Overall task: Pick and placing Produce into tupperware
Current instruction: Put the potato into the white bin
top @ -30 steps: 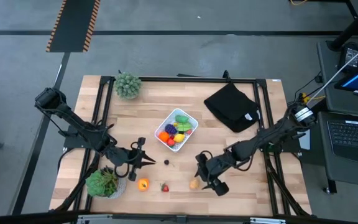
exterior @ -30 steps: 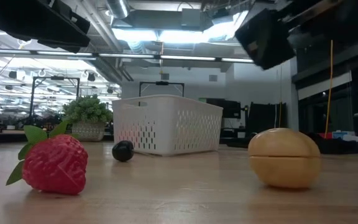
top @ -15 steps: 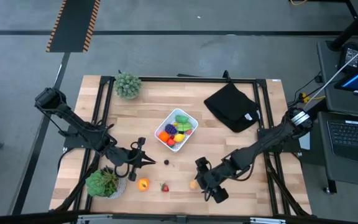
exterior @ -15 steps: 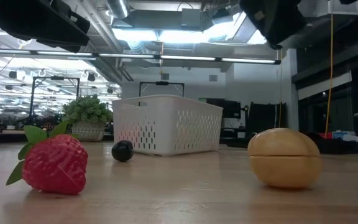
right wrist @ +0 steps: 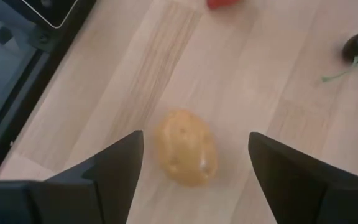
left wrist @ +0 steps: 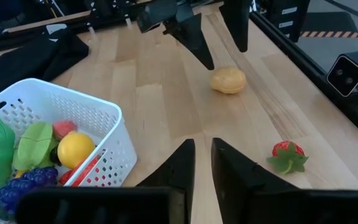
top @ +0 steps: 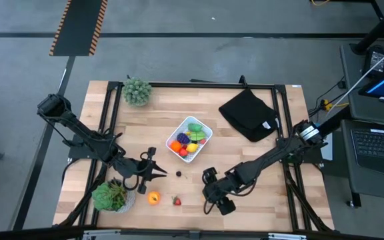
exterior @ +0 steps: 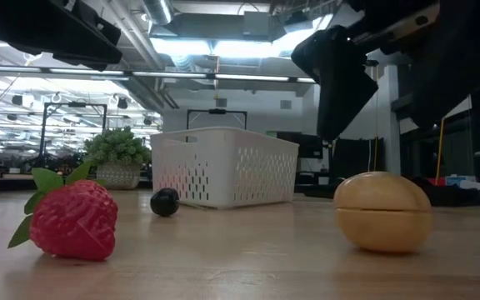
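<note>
Wooden worktop framed by black rails, with an open workshop hall beyond in the low view. Right hand hangs directly above the tan potato, fingers spread wide on either side and holding nothing. Left hand waits near the front left, fingers nearly together and empty, pointing across the worktop, to one side of the white tupperware, which already holds several pieces of produce. Loose on the worktop: potato, strawberry, small dark fruit, orange piece. The potato looks like a light, rigid, smooth moulded toy, likely to roll or squirt out under a skewed pinch; a grasp across its short middle seems safest. It lies close to the front edge, so room toward that rail is limited, while the path back to the tupperware is open apart from the small dark fruit.
</note>
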Robot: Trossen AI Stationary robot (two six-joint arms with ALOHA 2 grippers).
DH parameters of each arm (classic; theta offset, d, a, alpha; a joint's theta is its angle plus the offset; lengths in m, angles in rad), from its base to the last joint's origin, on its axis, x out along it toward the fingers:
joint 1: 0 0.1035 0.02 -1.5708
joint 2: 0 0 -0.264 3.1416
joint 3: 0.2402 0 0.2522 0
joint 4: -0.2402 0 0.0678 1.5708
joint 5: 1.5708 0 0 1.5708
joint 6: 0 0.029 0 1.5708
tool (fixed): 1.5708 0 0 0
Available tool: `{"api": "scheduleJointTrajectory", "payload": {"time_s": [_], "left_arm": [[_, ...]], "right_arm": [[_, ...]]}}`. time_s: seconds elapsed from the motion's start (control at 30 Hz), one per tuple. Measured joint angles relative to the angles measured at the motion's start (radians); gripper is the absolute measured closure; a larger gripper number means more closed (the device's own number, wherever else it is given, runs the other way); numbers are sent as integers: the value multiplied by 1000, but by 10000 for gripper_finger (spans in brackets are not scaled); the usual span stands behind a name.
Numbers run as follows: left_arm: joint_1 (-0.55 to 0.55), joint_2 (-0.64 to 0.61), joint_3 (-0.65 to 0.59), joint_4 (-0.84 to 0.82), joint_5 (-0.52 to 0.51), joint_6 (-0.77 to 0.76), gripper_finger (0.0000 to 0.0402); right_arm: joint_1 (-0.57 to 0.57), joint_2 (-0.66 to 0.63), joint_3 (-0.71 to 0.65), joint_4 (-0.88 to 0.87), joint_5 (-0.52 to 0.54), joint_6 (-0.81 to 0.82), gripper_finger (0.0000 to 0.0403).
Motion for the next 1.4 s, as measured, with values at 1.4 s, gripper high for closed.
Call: {"api": "scheduleJointTrajectory", "payload": {"time_s": [1.4], "left_arm": [[1, 0, 0, -3, 0, -19, 319]], "right_arm": [[3, 94, -3, 21, 1, -29, 112]]}}
